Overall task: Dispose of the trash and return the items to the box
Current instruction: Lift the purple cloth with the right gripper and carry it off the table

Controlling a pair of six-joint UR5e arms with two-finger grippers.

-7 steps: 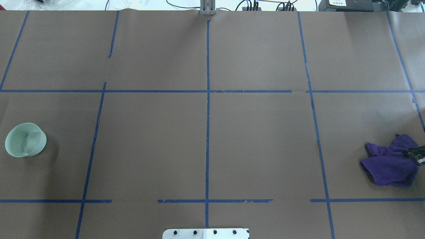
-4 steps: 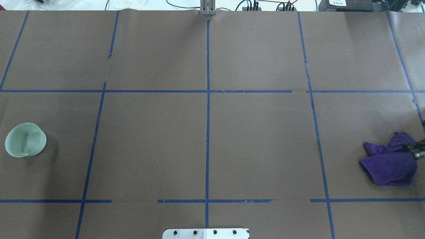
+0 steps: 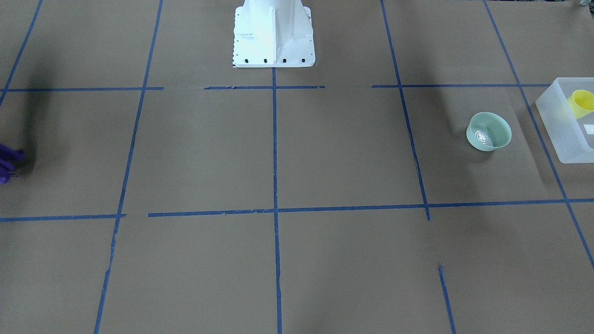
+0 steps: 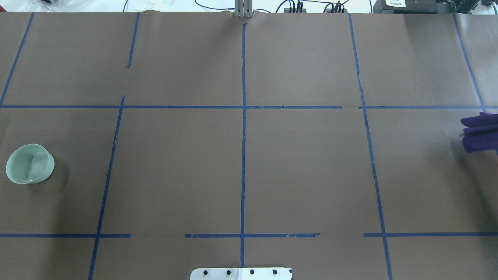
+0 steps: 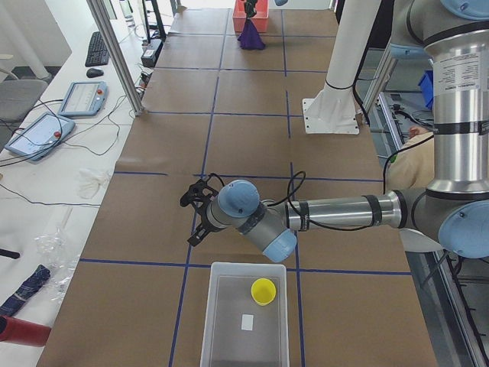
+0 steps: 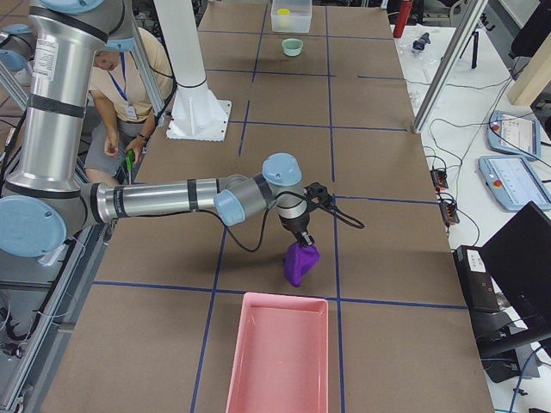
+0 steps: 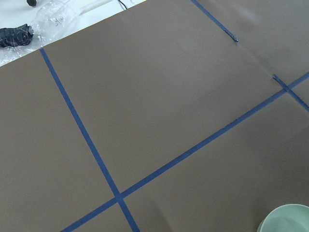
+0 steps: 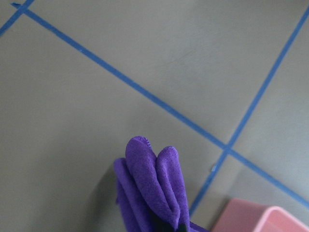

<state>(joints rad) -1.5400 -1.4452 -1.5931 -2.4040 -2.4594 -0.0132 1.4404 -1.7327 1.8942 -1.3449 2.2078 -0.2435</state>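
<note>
The pale mint-green bowl (image 4: 30, 163) stands upright on the brown table at my left, also in the front view (image 3: 488, 132) and at the corner of the left wrist view (image 7: 287, 220). The yellow cup (image 5: 263, 290) lies inside the frosted-white box (image 5: 221, 321), beside the bowl in the front view (image 3: 557, 125). My left gripper (image 5: 195, 218) hovers near the box; I cannot tell if it is open. My right gripper (image 6: 303, 234) holds a purple cloth (image 6: 300, 262) hanging above the table, seen close in the right wrist view (image 8: 149, 188).
A pink bin (image 6: 280, 353) sits at the table's right end, just past the hanging cloth; its corner shows in the right wrist view (image 8: 251, 217). Blue tape lines grid the table. The robot's white base (image 3: 273, 32) stands at the near middle edge.
The purple cloth has been lifted off the table and carried toward the right edge and farther from the robot. The bowl has not moved.
</note>
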